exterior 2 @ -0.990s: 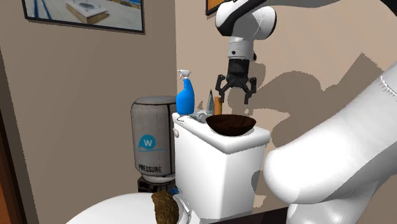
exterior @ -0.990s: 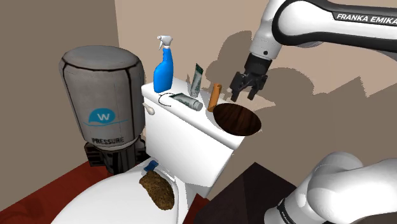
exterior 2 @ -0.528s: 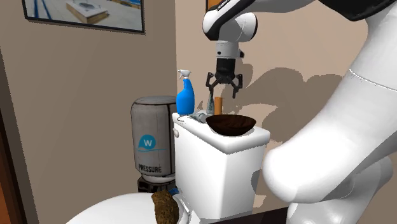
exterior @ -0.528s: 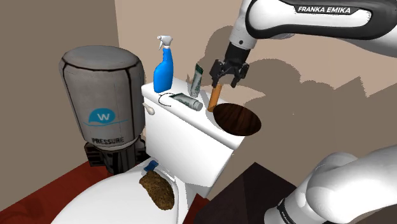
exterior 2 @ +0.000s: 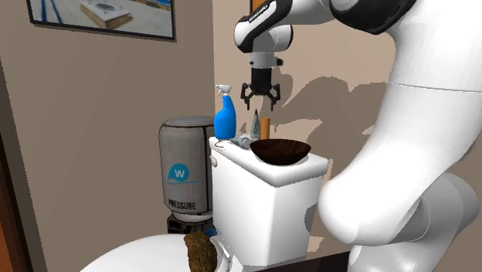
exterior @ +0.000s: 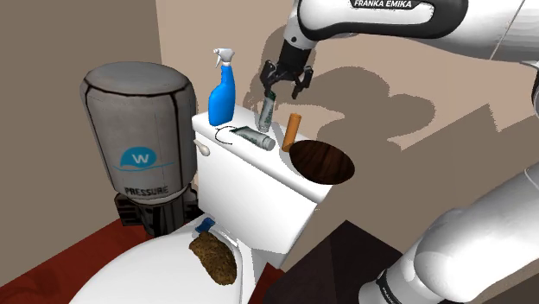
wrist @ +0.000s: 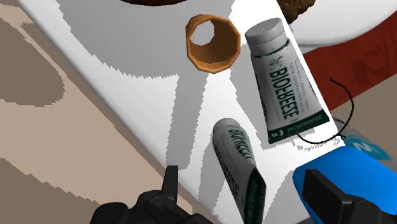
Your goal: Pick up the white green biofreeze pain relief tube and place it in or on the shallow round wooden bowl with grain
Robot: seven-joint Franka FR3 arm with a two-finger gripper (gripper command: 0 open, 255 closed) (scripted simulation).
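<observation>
While the arm [exterior: 389, 13] reaches from the stand toward the wall, I have the toilet [exterior: 259, 194] below it. A grey pressure tank [exterior: 138, 129] stands beside the toilet on the shoulder view's left. Everything I care about sits on the toilet's white lid [exterior: 285, 177].

The dark wooden bowl [exterior: 321, 162] is at the lid's end on the shoulder view's right, with nothing in it. A blue spray bottle [exterior: 222, 95] stands at the opposite end, close to the wall. A brown lump [exterior: 213, 257] rests lower down on the seat.

I count two white and green Biofreeze tubes. The upright tube [exterior: 267, 112] stands on its cap between the bottle and an orange cylinder [exterior: 291, 131]. The lying tube [exterior: 250, 136] rests flat just in front of it, its cap toward the cylinder. Both are apart from the bowl.

My gripper [exterior: 282, 89] hangs just above the upright tube. Its fingers are spread wide. In the wrist view the tube's crimped end sits between them, touched by neither.
</observation>
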